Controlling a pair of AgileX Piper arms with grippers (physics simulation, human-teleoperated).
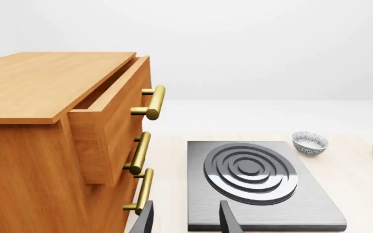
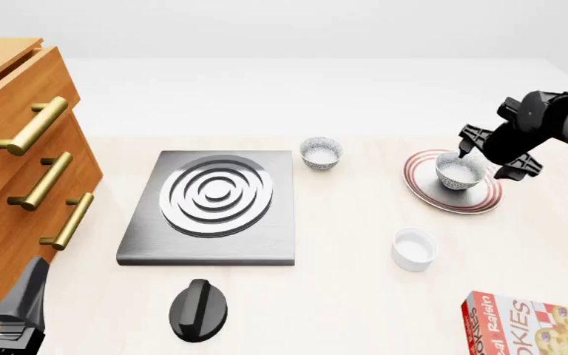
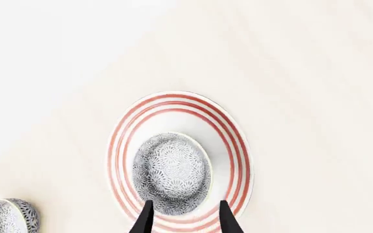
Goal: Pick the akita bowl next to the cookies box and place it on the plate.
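The akita bowl (image 2: 458, 174) stands upright on the red-ringed plate (image 2: 427, 189), at the table's right. My right gripper (image 2: 496, 157) hovers just above it, a little to its right, open; in the right wrist view the gripper (image 3: 185, 218) has its fingers apart over the near rim of the bowl (image 3: 171, 172) on the plate (image 3: 173, 99). The cookies box (image 2: 535, 325) lies at the front right corner, partly cut off. My left gripper (image 2: 18, 307) waits open at the front left, and the left wrist view shows this gripper (image 1: 186, 221) empty.
A look-alike bowl (image 2: 321, 153) sits beside the stove burner (image 2: 215, 196). A plain white cup (image 2: 414, 248) stands in front of the plate. A black knob (image 2: 198, 309) lies before the stove. The wooden cabinet (image 2: 8, 170) fills the left, with its top drawer (image 1: 109, 126) pulled out a little.
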